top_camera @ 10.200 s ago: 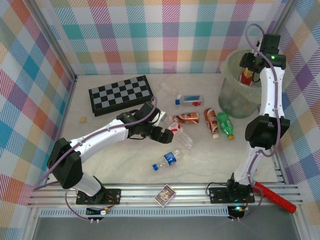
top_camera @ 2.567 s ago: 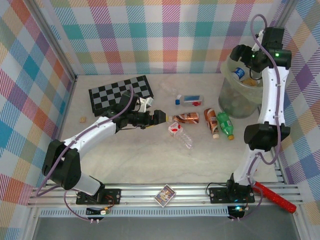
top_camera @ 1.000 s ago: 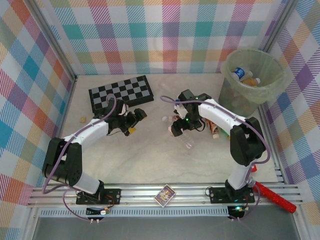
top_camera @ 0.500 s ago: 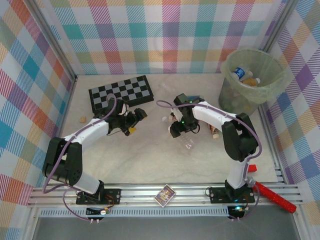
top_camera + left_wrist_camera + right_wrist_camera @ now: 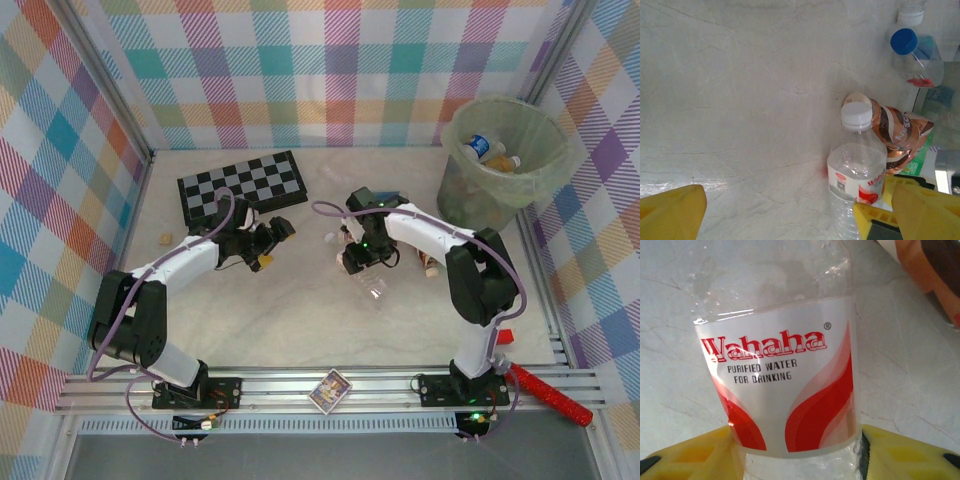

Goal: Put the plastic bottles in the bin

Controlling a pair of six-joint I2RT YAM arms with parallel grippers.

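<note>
Swung down from over the bin [image 5: 470, 195] a few seconds ago, the right arm now has the right jaws low at mid-worktop, and over the last second they have narrowed onto a clear bottle [image 5: 785, 385]; their yellow fingers [image 5: 700, 452] press both sides of its label, so the bottle is gripped; it lies on the worktop [image 5: 300, 330], well left of the bin; the label reads "Wahaha" in red, with "PURIFIED WATER FOR DRINKING" in small black capitals beneath, above red swooshes; a brown bottle [image 5: 932, 280] lies just beside it; this arm rises from its base at the near right, folds at the elbow and reaches left; the left jaws stand wide apart and hold nothing, unmoved over the last second; the left arm stretches from the near left, forearm low and pointing right, by the near right corner of the chequered board [image 5: 243, 188]; its camera sees the clear bottle's white cap [image 5: 856, 114] and a blue-capped bottle [image 5: 912, 50] farther off; two bottles [image 5: 482, 147] lie in the bin.
</note>
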